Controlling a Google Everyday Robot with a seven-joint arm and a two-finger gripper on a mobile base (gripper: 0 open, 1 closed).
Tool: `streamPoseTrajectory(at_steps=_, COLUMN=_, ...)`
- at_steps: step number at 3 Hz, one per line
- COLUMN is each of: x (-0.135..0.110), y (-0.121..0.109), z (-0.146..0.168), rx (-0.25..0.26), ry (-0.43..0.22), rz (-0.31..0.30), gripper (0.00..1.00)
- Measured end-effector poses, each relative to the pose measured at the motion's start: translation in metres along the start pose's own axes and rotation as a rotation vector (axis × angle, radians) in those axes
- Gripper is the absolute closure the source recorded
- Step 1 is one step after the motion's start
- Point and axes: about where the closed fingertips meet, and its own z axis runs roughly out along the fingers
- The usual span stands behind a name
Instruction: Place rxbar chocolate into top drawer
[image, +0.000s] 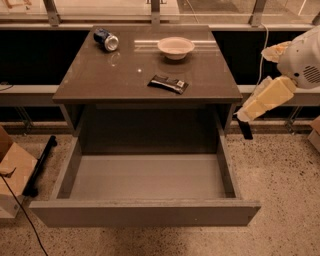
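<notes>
Your gripper (245, 128) hangs low off right side of table (95, 75), well apart from rxbar chocolate (168, 84). You see bar lying flat on tabletop, right of centre, near front edge. White bowl (175, 47) behind it; blue soda can (106, 39) on its side, back left. Below, top drawer (145, 213) stands pulled out.
</notes>
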Motion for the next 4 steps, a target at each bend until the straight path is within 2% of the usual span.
streamPoseTrajectory(at_steps=1, x=0.000, y=-0.012, z=0.050, rx=-0.025, ry=-0.034, rz=0.076, gripper=0.00)
streamPoseTrajectory(at_steps=2, x=-0.005, y=-0.017, z=0.082, rx=-0.054, ry=-0.059, rz=0.092, gripper=0.00)
streamPoseTrajectory(at_steps=3, x=-0.005, y=-0.017, z=0.082, rx=-0.054, ry=-0.059, rz=0.092, gripper=0.00)
streamPoseTrajectory(at_steps=4, x=-0.020, y=-0.014, z=0.104, rx=-0.068, ry=-0.113, rz=0.076, gripper=0.00)
